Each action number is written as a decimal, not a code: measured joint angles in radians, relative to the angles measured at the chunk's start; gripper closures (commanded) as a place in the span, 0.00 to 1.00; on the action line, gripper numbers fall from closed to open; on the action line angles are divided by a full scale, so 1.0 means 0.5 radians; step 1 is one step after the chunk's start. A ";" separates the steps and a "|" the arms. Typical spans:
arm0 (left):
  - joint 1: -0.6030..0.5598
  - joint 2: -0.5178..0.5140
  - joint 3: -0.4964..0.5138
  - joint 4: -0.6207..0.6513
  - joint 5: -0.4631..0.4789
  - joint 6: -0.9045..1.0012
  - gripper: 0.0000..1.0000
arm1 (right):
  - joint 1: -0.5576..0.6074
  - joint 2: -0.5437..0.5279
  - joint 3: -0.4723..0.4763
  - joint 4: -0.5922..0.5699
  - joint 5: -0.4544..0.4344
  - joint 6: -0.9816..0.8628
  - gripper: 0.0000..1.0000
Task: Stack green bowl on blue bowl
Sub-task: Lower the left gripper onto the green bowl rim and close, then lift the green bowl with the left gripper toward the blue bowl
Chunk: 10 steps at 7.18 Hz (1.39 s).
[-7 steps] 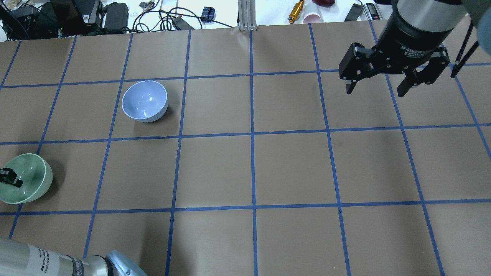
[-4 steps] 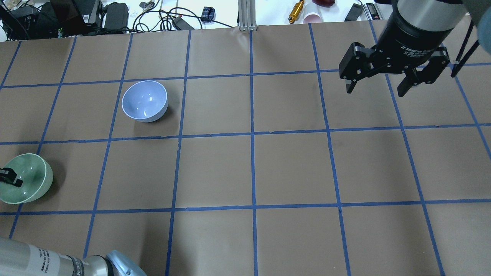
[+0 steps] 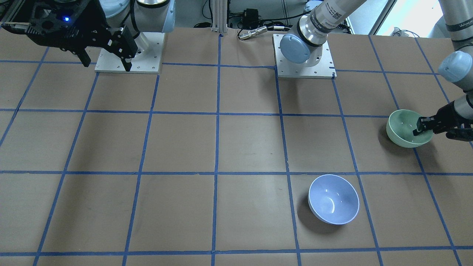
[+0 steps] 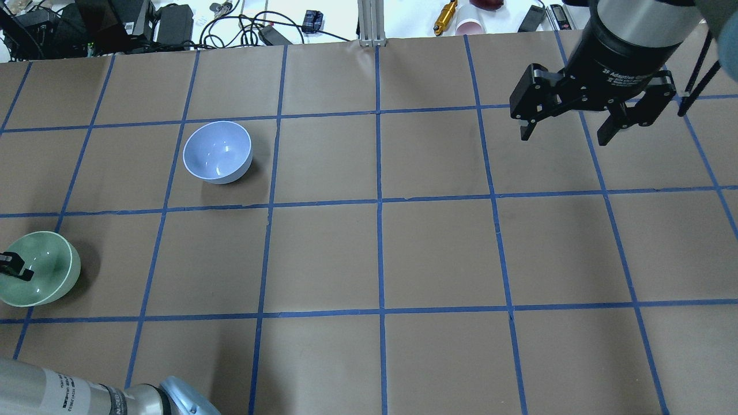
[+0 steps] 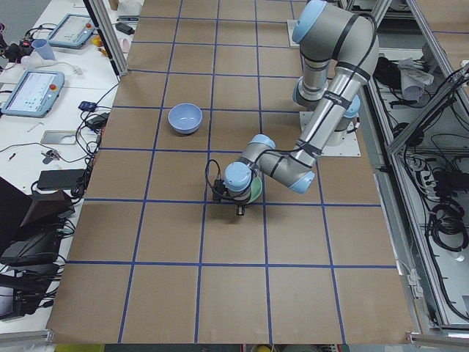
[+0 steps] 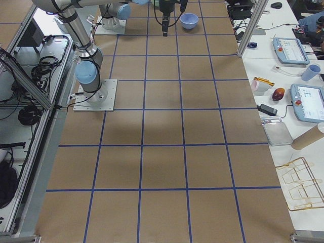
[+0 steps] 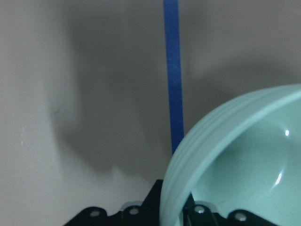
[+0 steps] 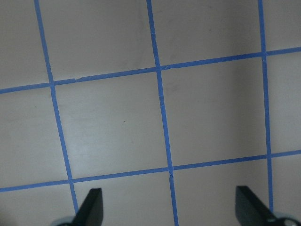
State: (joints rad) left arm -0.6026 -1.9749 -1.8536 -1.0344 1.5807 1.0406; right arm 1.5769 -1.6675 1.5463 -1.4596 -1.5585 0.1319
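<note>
1. Left gripper: closed on the wall of the pale mint-green, round, deep, glossy bowl. One finger sits inside the cavity and the other outside. In the wrist view the rim runs up between the two.
2. Green bowl: at the fingertips, its body extending from the left gripper toward the table's middle, low over the brown paper-covered table with a blue tape grid. Whether its base has left the surface cannot be told.
3. Pale periwinkle-blue, round, deep, glossy bowl: upright and empty, well apart from the left gripper, farther out from the robot and inboard of it.
4. Right gripper: jaws spread, holding nothing, raised above the table, well apart from both bowls.
5. Handling, judged:
   - The green bowl looks rigid and fairly light.
   - The smooth glaze makes it slippery, and it may chip if knocked.
   - A one-sided pinch can let it tilt or swing about the fingers.
   - The sound place to hold is the wall just under the rim, as taken.
6. Next move, judged: carry the bowl level, centre it over the blue bowl, and lower it gently so the two nest without rim contact
</note>
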 measured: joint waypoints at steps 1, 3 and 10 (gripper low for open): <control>-0.007 0.016 0.005 -0.016 -0.002 -0.007 1.00 | 0.000 0.000 0.000 -0.001 0.000 0.000 0.00; -0.024 0.060 0.033 -0.115 -0.008 -0.025 1.00 | 0.000 0.000 0.002 -0.001 0.000 0.000 0.00; -0.263 0.224 0.284 -0.703 -0.232 -0.129 1.00 | 0.000 0.000 0.001 0.000 0.000 0.000 0.00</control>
State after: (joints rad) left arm -0.7340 -1.8628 -1.7116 -1.3859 1.4647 0.9760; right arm 1.5769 -1.6674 1.5470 -1.4595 -1.5585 0.1319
